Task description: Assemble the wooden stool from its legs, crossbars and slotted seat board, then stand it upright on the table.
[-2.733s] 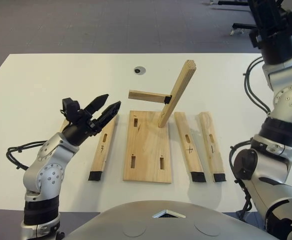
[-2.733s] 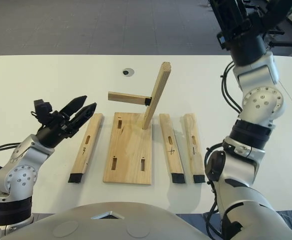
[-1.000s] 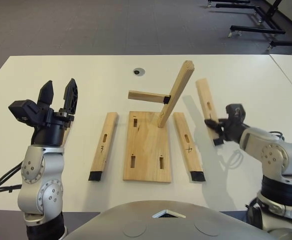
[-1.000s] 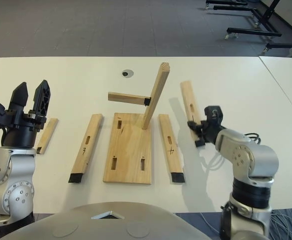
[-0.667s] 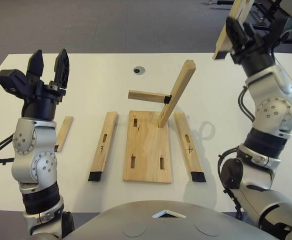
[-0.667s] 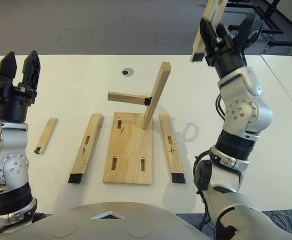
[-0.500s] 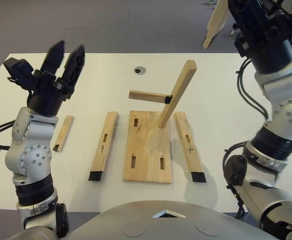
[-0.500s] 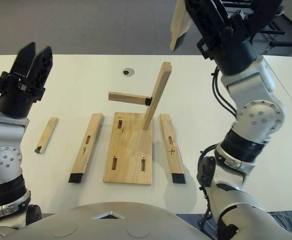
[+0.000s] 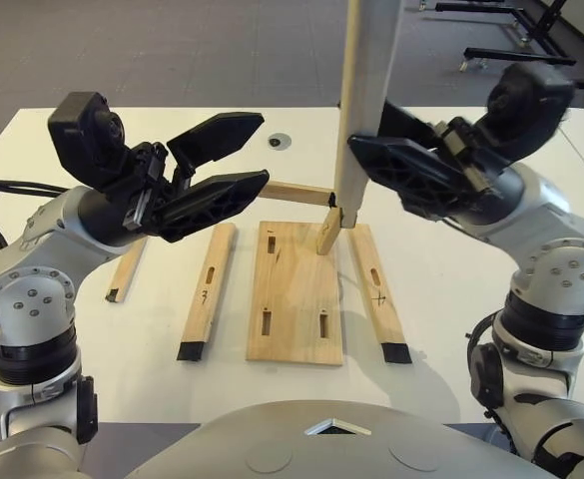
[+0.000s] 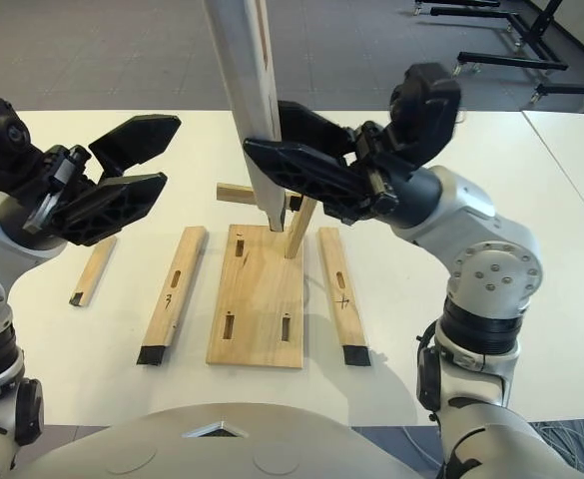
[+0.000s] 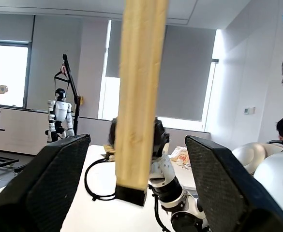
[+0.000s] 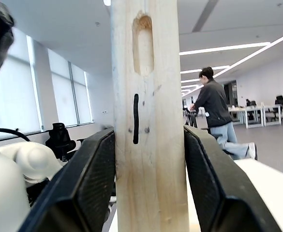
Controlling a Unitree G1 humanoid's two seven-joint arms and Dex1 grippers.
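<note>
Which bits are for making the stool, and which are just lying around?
For the stool: seat board; standing leg with crossbar; leg left of board; leg right of board; loose crossbar; held leg in right end effector.
Just there: table hole cap; floor frames.

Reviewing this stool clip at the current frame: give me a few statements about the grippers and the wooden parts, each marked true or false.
1. The right gripper is shut on an upright leg. True.
2. The left gripper holds the short crossbar. False: it is open and empty, and that crossbar lies on the table.
3. A left leg and a right leg lie flat on either side of the seat board. True.
4. The stool stands finished on four legs. False: the seat board lies flat with one tilted leg in it.
</note>
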